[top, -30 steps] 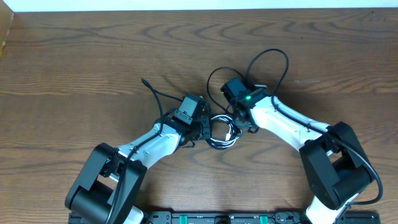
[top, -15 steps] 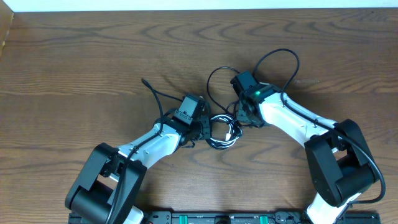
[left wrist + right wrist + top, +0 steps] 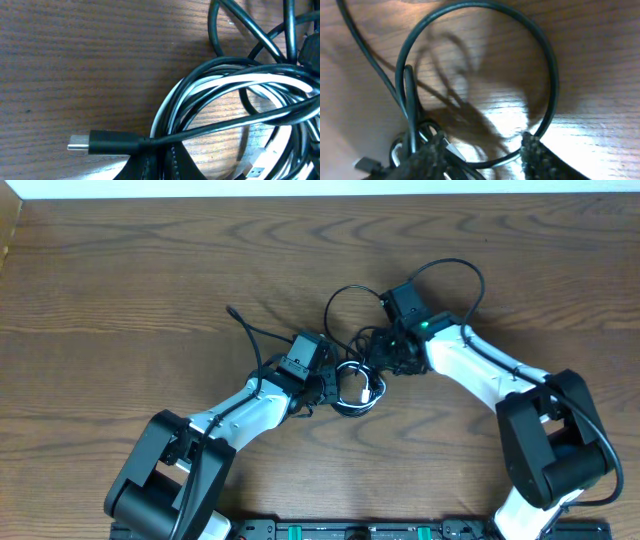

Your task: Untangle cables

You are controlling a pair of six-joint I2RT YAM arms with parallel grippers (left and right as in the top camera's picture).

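black cable (image 3: 107, 142) | white cable (image 3: 250, 82) | table (image 3: 150, 260) brown woodgrain | plug tip (image 3: 77, 147) perhaps silver

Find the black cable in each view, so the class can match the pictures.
Overhead: black cable loops near the centre.
Left wrist: black cable fills the right, plug end lower left.
Right wrist: black cable loops across the upper frame.
Shared landmark: the tangled coil.

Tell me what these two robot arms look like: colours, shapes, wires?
Both match: the left arm and right arm have white links between bulky black joints. Each wrist carries a boxy black block; the left's bears a white label, the right's a green light. A thick black cable loops off the right arm. The right gripper has black, rough-textured fingertips.
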